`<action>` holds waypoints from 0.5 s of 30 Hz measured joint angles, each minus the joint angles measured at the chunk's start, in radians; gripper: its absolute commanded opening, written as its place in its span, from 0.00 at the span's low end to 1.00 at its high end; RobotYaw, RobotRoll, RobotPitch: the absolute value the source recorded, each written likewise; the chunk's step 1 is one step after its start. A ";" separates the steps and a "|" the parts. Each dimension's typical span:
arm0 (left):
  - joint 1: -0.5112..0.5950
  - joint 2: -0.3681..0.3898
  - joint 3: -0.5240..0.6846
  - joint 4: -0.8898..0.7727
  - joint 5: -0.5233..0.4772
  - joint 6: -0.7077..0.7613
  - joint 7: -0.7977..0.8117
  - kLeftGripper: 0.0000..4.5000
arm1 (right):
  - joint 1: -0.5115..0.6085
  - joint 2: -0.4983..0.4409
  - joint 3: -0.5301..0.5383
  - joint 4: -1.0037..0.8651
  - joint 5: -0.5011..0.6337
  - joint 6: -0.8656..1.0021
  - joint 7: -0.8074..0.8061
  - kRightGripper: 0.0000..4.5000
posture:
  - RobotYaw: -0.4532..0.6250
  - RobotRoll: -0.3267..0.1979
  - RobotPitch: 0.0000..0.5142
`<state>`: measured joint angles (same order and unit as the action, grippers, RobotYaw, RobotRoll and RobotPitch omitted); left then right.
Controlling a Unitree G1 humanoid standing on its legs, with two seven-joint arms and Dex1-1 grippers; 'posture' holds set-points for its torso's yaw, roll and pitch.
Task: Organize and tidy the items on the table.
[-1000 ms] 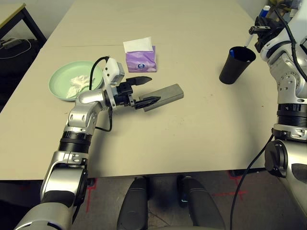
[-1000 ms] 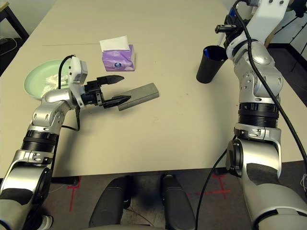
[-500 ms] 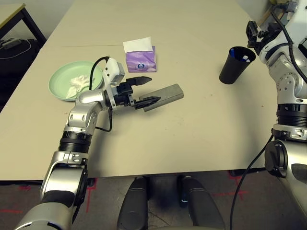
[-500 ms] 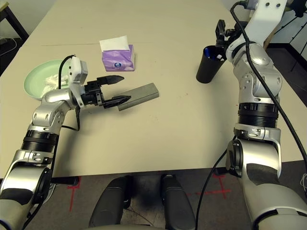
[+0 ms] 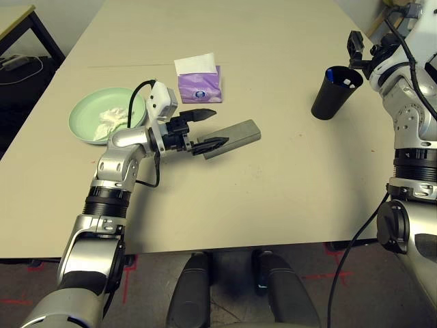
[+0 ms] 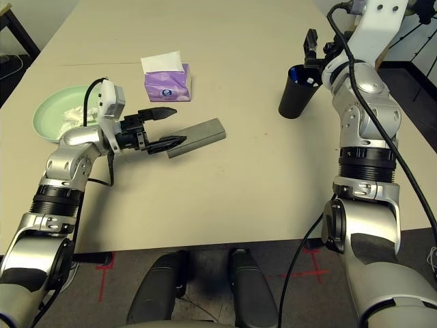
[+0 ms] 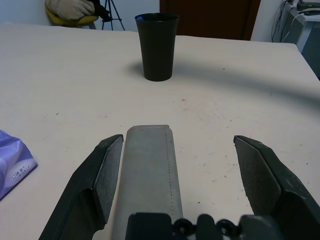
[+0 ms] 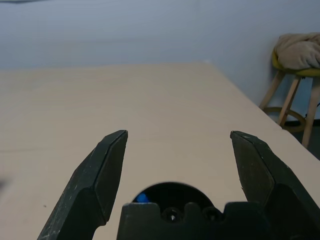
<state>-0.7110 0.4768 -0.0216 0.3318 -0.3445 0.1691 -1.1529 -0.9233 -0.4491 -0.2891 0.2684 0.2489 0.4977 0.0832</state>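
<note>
The grey glasses case (image 5: 232, 138) lies on the beige table (image 5: 273, 191) at centre left. My left gripper (image 5: 208, 128) stands open around its near end, one finger (image 7: 107, 170) beside the case's side, the other well apart. At the right the black cup (image 5: 334, 92) stands upright with the blue-capped pen (image 8: 142, 198) inside. Just above and behind the cup's rim, my right gripper (image 6: 317, 46) is open and holds nothing. A pale green plate (image 5: 78, 123) at the left holds crumpled white tissue (image 5: 109, 119). The sunglasses and the blue plate are out of view.
A purple tissue box (image 5: 199, 82) stands behind the glasses case, close to the left gripper. A small black-legged side table (image 5: 20, 20) is off to the far left. Bare table top stretches between the case and the cup.
My right gripper has let go of the pen, which now stands in the black cup, and it has opened and barely moved. The left arm has not moved.
</note>
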 measured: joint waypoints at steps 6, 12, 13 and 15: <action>-0.015 -0.042 0.040 -0.001 -0.008 0.031 0.112 1.00 | 0.110 0.033 -0.016 0.008 0.058 -0.226 0.176 0.99 | 0.51 0.62 0.28; -0.025 -0.140 0.156 -0.025 0.004 0.054 0.454 1.00 | 0.238 0.050 -0.034 0.026 0.081 -0.402 0.267 0.99 | 0.51 0.62 0.27; -0.024 -0.154 0.172 -0.033 0.007 0.054 0.500 1.00 | 0.250 0.054 -0.034 0.027 0.080 -0.408 0.268 0.99 | 0.51 0.62 0.27; -0.017 -0.190 0.209 -0.053 0.022 0.053 0.642 1.00 | 0.290 0.057 -0.022 0.027 0.066 -0.421 0.270 0.99 | 0.52 0.62 0.26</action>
<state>-0.7283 0.2864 0.1878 0.2787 -0.3227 0.2223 -0.5113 -0.6335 -0.3923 -0.3115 0.2954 0.3149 0.0766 0.3529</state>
